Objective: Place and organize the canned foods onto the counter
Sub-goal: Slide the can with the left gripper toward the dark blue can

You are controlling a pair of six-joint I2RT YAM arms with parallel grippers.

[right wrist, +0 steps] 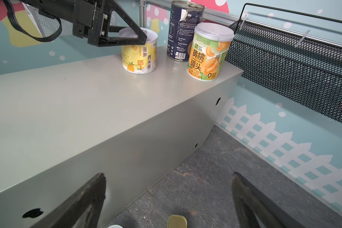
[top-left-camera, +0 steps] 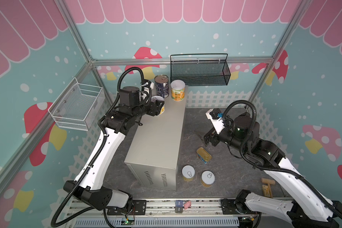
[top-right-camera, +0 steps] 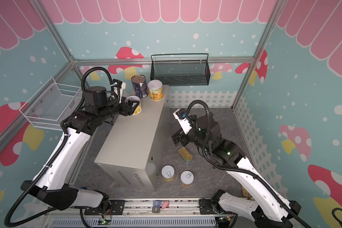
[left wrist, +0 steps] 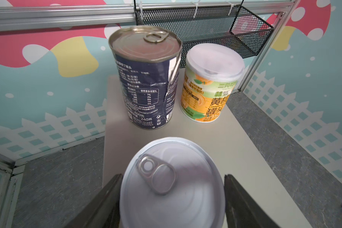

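Can (left wrist: 172, 187) clamped in left jaws; right jaws spread wide

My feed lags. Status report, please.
Left gripper shut on pineapple can on counter. Right gripper open, empty. Gold tin, two short cans on floor. No obstruction seen.

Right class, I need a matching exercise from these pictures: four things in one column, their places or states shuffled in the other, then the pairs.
Column A:
1 navy can
2 gold-topped tin
3 left gripper
4 right gripper

Column B:
a open, empty
b lying on the dark tabletop
c standing on the counter
d shut on the short yellow can

Pairs: 1-c, 2-b, 3-d, 4-a
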